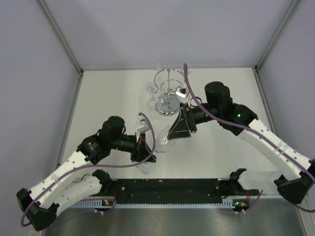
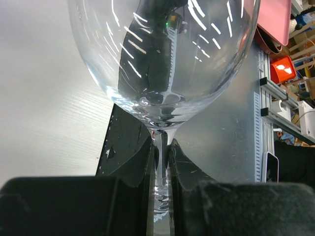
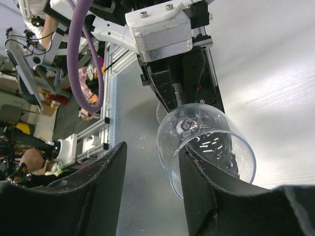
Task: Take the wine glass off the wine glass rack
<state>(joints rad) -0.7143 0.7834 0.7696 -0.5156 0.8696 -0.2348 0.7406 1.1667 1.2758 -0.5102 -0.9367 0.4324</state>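
Your left gripper (image 2: 161,147) is clenched on the stem of the glass (image 2: 162,59) just under the bowl. That is a sensible hold, since the slim stem gives the fingers a firm bite without squeezing the thin walls. The glass is already off the rack (image 1: 166,104). It hangs above the table (image 1: 108,93) on the near side of the rack, between your two grippers, tipped onto its side with the rim turned toward your right gripper (image 3: 152,152). That gripper's jaws stand apart and grasp nothing. One of its fingers crosses the bowl in the wrist view, and I cannot tell whether it touches the glass or only stands in front of it. My guess is that it waits there to steady or receive the bowl. A second glass (image 1: 151,89) hangs on the rack, so keep your arms clear of it.
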